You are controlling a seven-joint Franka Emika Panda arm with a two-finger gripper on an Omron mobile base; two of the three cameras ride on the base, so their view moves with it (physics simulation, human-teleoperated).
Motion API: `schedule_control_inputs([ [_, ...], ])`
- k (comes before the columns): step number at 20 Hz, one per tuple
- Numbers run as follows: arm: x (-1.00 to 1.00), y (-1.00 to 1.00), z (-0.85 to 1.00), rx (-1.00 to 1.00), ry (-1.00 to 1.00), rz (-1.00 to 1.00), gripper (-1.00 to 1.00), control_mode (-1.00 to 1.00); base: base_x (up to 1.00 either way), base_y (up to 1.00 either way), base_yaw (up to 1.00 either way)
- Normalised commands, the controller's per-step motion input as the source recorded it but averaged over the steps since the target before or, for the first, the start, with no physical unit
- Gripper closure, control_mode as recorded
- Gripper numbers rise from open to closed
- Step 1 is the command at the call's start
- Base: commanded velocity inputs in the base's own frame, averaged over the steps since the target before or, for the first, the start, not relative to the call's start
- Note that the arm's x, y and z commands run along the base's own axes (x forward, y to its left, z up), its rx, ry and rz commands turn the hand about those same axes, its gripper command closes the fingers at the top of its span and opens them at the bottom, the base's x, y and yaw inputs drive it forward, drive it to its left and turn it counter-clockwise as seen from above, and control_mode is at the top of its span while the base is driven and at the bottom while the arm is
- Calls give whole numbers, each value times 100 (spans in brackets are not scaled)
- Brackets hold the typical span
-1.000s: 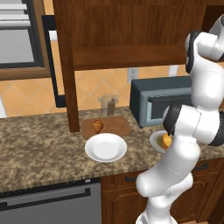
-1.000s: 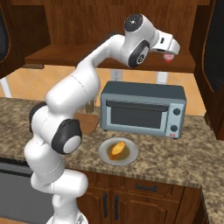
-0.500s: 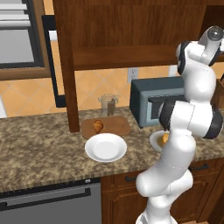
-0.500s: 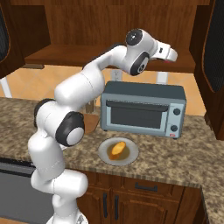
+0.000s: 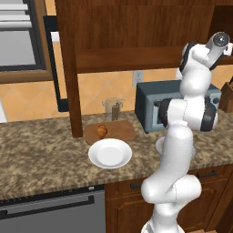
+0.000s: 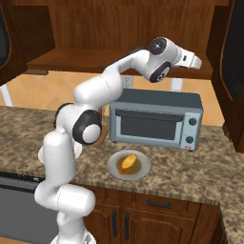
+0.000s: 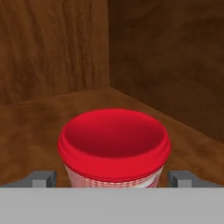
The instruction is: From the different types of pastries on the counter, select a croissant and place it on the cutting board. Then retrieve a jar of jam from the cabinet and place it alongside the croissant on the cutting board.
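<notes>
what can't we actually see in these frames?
- Jar body: hand view, hidden below by the grey gripper body; red lid covers the rest, contents unknown.
- Finger contact with the jar: hand view, tips stand either side, touch not discernible.
- Plate right of the board: left base view, mostly behind the arm.
- Croissant: left base view, too small for detail.
- Gripper: right base view, its end too small to read.

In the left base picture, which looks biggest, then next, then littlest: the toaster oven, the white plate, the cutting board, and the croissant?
1. Toaster oven, though the arm hides part of it.
2. White plate and cutting board: too close to rank; the plate overlaps the board's front edge.
3. Croissant, smallest.
</notes>
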Motion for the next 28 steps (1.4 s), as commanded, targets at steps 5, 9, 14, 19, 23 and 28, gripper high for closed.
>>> schedule_control_inputs([
  [5,49,-39,0,6,0,5,-100,-100,0,0,0],
  [9,51,-1,-4,3,0,3,100,-100,0,0,0],
  [14,-41,4,15,2,-7,2,100,-100,0,0,0],
  [19,-93,49,10,0,-6,4,100,-100,0,0,0],
  [23,-35,94,-42,0,0,3,100,-100,0,0,0],
  [28,-28,100,-49,-7,-7,0,100,-100,0,0,0],
])
